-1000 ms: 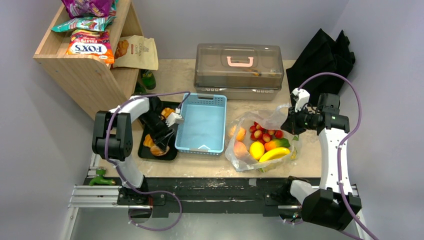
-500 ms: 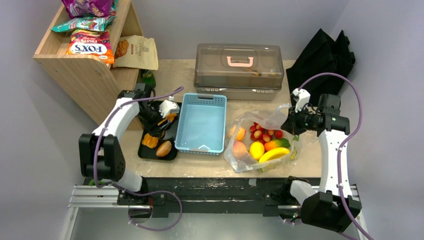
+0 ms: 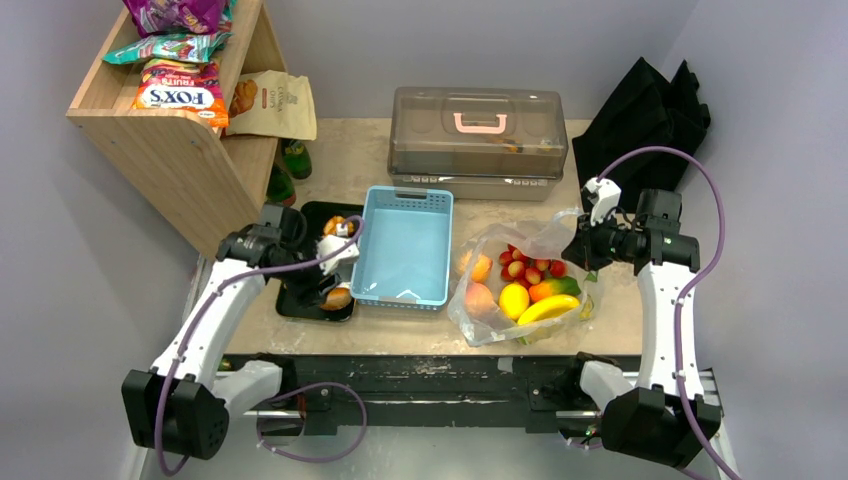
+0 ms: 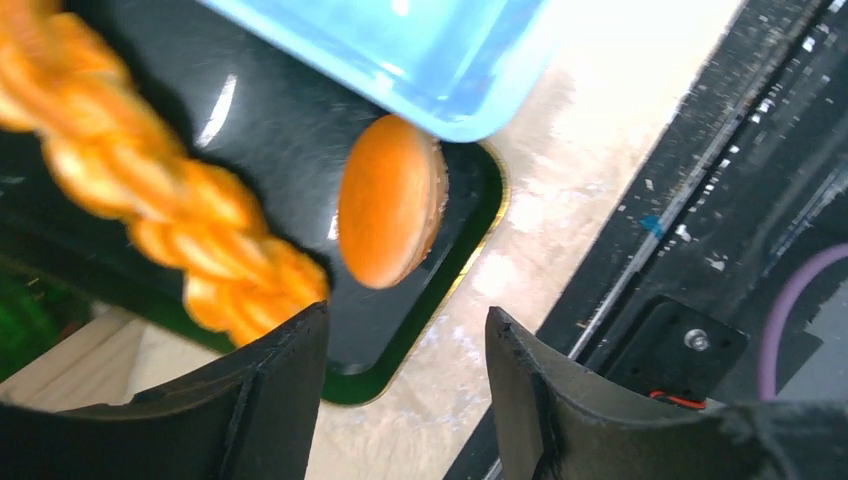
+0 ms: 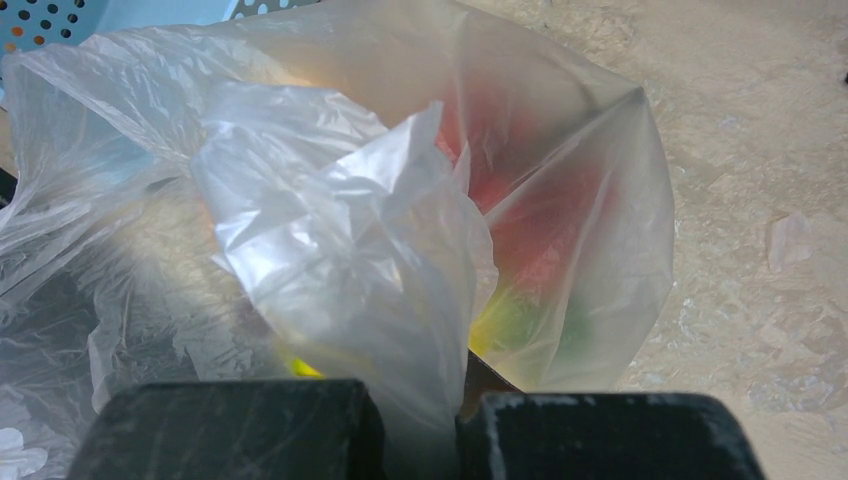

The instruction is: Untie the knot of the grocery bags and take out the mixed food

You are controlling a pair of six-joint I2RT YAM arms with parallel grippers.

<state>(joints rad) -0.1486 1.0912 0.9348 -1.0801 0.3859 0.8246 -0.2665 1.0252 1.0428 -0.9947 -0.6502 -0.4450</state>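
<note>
**Two breads on the tray, fruit in the bag**

Two baked pieces lie on the glossy black tray (image 4: 280, 130): a smooth, oval, golden-brown bun (image 4: 390, 200) and a knobbly braided loaf (image 4: 150, 200). The bun sits at the tray's near right corner, just beside the rounded lip of the pale blue plastic basket (image 4: 420, 50). The left pincer (image 4: 405, 330) hangs above that corner with its curved black fingers spread apart and nothing between them.

Right of the basket (image 3: 405, 195), the thin, crinkly clear bag (image 3: 470, 320) rests on the mottled beige counter (image 3: 350, 150) with its mouth gaping. Inside are a curved yellow banana (image 3: 550, 308), a round lemon (image 3: 514, 300), a red-and-green mango (image 3: 553, 288) and a cluster of small red fruits (image 3: 525, 265). The right pincer (image 3: 580, 245) is clamped on the bag's far right edge. From its wrist view, a bunched fold of cloudy film (image 5: 340, 230) runs down between the two blocky black fingers, and the fruit shows only as red and yellow blurs behind it.

Compared with half a second ago, the left arm's elbow has swung toward the near edge and its pincer (image 3: 335, 265) has risen. The right arm and the bag have not shifted.
</note>
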